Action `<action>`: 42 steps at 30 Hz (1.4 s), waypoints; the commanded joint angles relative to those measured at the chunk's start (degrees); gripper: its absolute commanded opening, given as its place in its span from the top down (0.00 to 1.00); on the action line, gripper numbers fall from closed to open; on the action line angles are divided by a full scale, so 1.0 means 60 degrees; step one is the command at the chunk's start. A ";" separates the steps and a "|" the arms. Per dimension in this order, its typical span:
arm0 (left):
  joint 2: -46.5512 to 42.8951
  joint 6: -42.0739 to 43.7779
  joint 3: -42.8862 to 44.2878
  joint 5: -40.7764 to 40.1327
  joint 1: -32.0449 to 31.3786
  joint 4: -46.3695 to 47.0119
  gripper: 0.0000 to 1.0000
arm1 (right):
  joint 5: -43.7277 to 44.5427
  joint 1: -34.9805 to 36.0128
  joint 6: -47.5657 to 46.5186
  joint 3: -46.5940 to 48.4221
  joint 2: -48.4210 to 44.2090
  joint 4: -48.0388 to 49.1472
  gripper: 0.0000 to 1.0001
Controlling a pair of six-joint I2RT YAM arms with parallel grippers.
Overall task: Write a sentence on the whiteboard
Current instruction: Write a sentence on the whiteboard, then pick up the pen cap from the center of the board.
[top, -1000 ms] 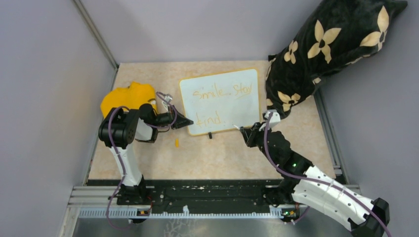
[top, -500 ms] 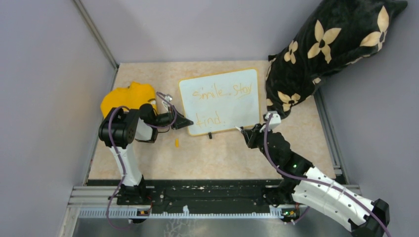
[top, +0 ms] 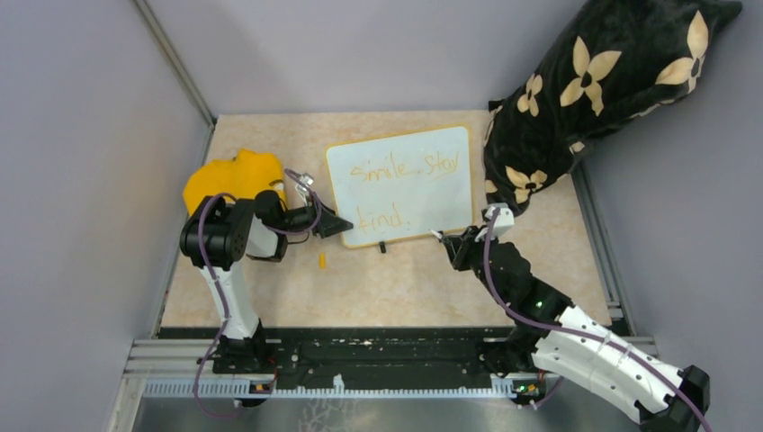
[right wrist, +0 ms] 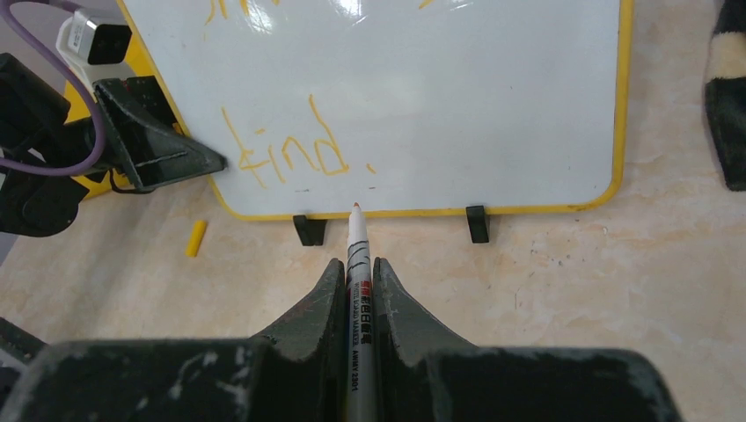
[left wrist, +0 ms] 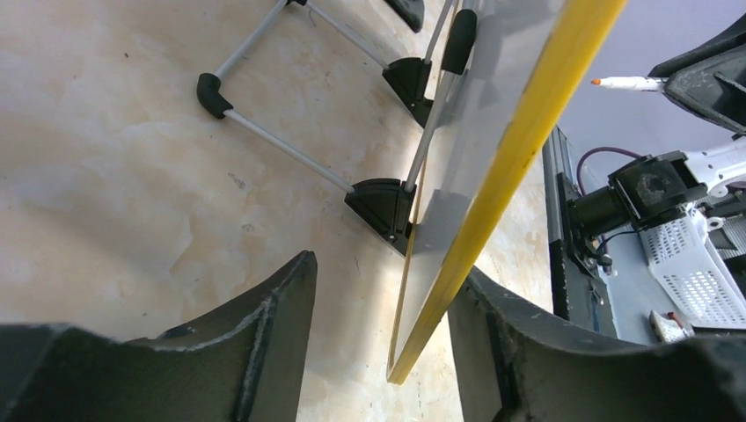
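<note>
Beige marbled tabletop, grey walls. Whiteboard at 12 o'clock, edge straddled by spread left gripper; marker pinched by right gripper.

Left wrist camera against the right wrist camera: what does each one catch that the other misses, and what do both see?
Only the left wrist view shows the whiteboard edge-on, with the wire stand behind it and the left gripper's open fingers either side of the yellow frame. Only the right wrist view shows the board's front with the orange writing, "kind", and a small yellow piece lying on the table. Both show the whiteboard, the table, and the marker clamped in the right gripper.
</note>
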 commanded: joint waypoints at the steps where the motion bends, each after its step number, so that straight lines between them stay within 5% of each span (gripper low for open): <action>1: 0.0047 0.0214 -0.0158 -0.0155 0.0003 0.0035 0.35 | 0.0138 -0.0073 -0.0056 0.0098 -0.0141 0.0167 1.00; 9: -0.0681 0.0612 -0.0606 -0.0447 0.0127 -0.0185 0.01 | 0.0039 -0.0062 -0.0133 0.0217 -0.0214 0.0153 1.00; 18: -0.2716 0.1993 -0.0886 -0.0955 0.0215 -0.3129 0.01 | -0.0141 -0.0066 -0.0318 0.0244 -0.0513 0.0249 1.00; 28: -0.6678 0.3991 -0.0720 -0.4282 0.0215 -0.8973 0.01 | -0.0568 -0.0073 -0.0376 0.0151 -0.0874 0.0417 1.00; 33: -0.7996 0.2576 0.0920 -0.8036 0.0215 -1.2630 0.01 | -0.0614 -0.0065 -0.0315 0.0118 -0.1015 0.0424 1.00; 37: -0.9901 0.0566 0.0626 -1.0864 0.0209 -1.3224 0.01 | -0.0667 -0.0068 -0.0301 0.0276 -0.0906 0.0225 1.00; 42: -1.2939 0.0515 -0.0863 -1.0107 -0.0099 -1.2418 0.01 | -0.0513 -0.0066 -0.0386 0.0533 -0.0906 -0.0308 1.00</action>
